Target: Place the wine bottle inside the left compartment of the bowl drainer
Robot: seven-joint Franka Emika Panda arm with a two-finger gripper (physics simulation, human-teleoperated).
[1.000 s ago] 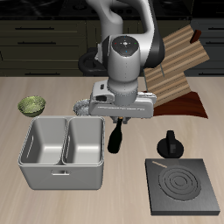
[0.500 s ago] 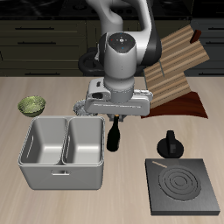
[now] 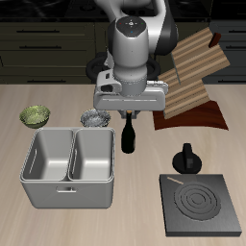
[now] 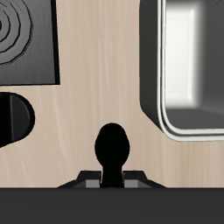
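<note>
The wine bottle [image 3: 129, 135], slim and near-black, hangs upright above the table with my gripper [image 3: 129, 118] shut on its neck. It hangs just beside the bowl drainer [image 3: 67, 196], a light-grey tub with two deep wells, outside the rim [image 4: 150, 79] of the well nearer the black pot. In the wrist view the wine bottle [image 4: 112, 149] shows from above between my gripper [image 4: 112, 180] fingers, with wood table below it. Both wells look empty.
A squat black pot with a knob [image 3: 185, 159] [image 4: 12, 119] stands beside a flat dark plate with spiral rings [image 3: 202, 207] [image 4: 26, 39]. Farther back are a small green bowl [image 3: 36, 116], a small metal dish [image 3: 94, 118] and a slatted wooden rack [image 3: 195, 69].
My gripper has risen and shifted slightly back, carrying the wine bottle up with it. Nothing else has moved.
</note>
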